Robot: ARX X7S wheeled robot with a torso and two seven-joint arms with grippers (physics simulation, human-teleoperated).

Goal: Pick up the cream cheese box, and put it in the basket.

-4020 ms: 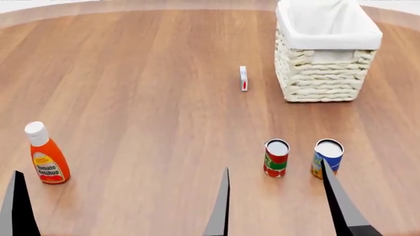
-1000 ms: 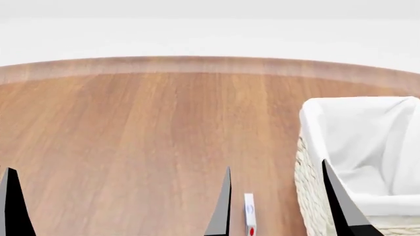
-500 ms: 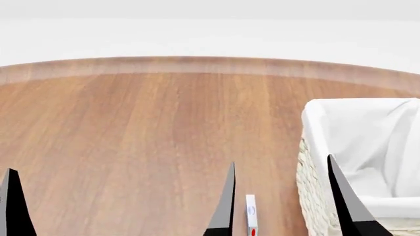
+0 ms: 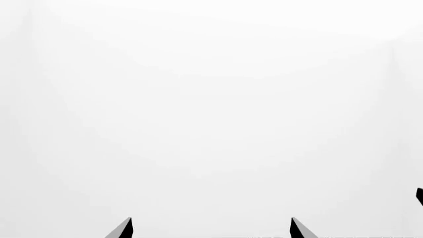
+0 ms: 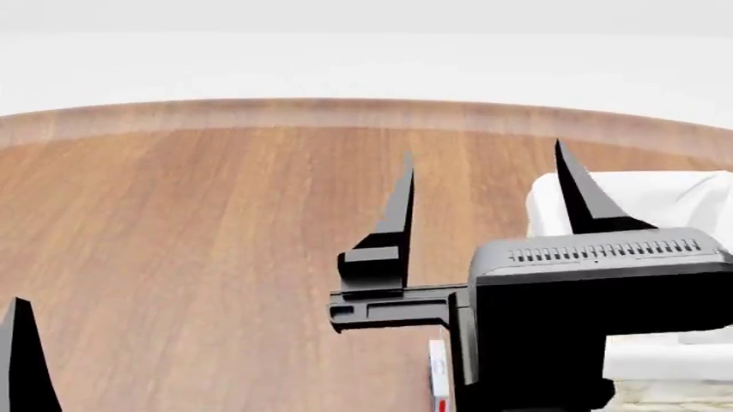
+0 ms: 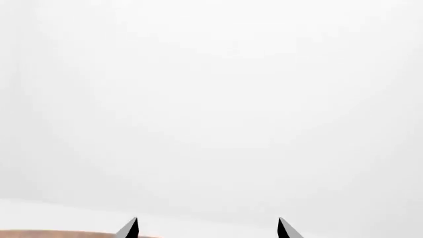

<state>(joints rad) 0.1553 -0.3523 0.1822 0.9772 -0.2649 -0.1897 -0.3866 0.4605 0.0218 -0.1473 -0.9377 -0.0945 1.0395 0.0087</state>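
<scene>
The cream cheese box (image 5: 439,378) stands on edge on the wooden table, thin and white with a red mark. Only its upper part shows at the head view's bottom edge. The wicker basket (image 5: 678,190) with its white liner is at the right, mostly hidden behind my right arm's black body. My right gripper (image 5: 483,167) is open and empty, raised above the table, its fingers pointing away from me over the box and the basket's near-left corner. The right wrist view shows its tips (image 6: 207,228) apart. My left gripper (image 4: 211,229) is open and empty; one finger (image 5: 23,360) shows at the head view's bottom left.
The round wooden table (image 5: 206,240) stretches ahead, with its curved far edge (image 5: 343,107) against a white background. Both wrist views show mostly blank white. A strip of the table's edge (image 6: 39,234) shows in the right wrist view.
My right gripper has risen into the middle of the head view and now covers much of the basket and part of the box. The left finger has stayed put.
</scene>
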